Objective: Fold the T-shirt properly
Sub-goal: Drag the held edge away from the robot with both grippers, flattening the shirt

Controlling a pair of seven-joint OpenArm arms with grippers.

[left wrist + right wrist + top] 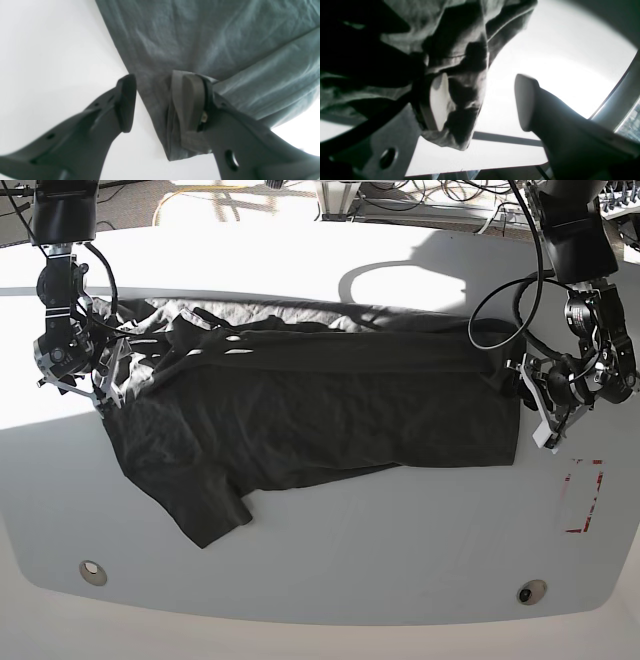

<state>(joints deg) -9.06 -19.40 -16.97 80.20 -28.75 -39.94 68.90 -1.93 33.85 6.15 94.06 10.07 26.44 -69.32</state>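
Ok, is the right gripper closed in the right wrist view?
No, the right gripper is open, its two fingers standing wide apart.

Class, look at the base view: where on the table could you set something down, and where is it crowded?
Bare patches: the table in front of the T-shirt, between the two round holes, and the strip behind it, below the cables. Crowded: both ends of the T-shirt, where the left claw and right claw are.
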